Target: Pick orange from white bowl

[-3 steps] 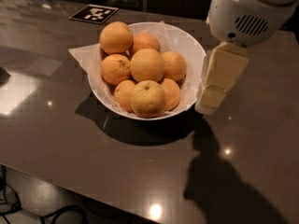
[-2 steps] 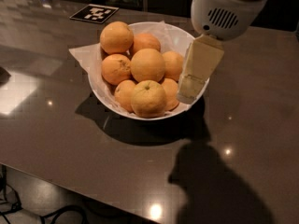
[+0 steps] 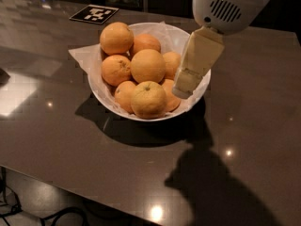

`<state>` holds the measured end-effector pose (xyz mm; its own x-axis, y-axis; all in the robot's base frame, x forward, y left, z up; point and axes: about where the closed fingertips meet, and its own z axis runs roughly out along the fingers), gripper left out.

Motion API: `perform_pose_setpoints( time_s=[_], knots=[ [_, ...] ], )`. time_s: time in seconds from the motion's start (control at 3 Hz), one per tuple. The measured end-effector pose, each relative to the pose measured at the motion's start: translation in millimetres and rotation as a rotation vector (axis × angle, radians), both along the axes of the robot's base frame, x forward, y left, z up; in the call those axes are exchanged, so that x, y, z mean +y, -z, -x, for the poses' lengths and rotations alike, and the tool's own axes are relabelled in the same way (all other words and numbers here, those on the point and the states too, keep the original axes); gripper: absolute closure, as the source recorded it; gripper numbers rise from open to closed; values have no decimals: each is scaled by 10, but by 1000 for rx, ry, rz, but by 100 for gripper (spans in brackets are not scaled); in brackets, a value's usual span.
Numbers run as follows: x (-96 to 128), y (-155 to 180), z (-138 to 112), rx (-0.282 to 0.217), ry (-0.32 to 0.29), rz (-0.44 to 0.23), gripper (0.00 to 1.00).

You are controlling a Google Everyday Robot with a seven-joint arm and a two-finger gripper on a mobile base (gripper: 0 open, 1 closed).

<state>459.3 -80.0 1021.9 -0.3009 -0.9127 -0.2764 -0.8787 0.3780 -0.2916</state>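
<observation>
Got the orange (image 3: 147,66) sitting mid-pile in the bowl (image 3: 99,92), up near the top. Round, so no long axis, and no stem mark showing, so can't tell which way it points. Underside buried among its neighbours. Got the gripper (image 3: 182,89) hanging over the bowl's right side, tip slanting down-left beside the pile. Seen edge-on, so can't tell open or closed. Arm cut off up top.

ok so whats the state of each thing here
table: glossy, reflecting lights
marker tag: flat on the table
white bowl: upright on the table, lined with paper, full of oranges
orange: in the bowl, middle of the pile, not gripped
gripper: above the bowl's right side, tip beside the oranges
</observation>
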Motion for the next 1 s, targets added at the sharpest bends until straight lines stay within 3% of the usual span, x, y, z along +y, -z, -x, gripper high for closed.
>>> perform_pose_setpoints(
  time_s=[0.33,0.67,1.0],
  knots=[
    [281,-62,-98,-1,-9,-29,0],
    [524,-10,-268,33,-6,-43,0],
    [625,93,-447,71,17,-46,0]
  ],
)
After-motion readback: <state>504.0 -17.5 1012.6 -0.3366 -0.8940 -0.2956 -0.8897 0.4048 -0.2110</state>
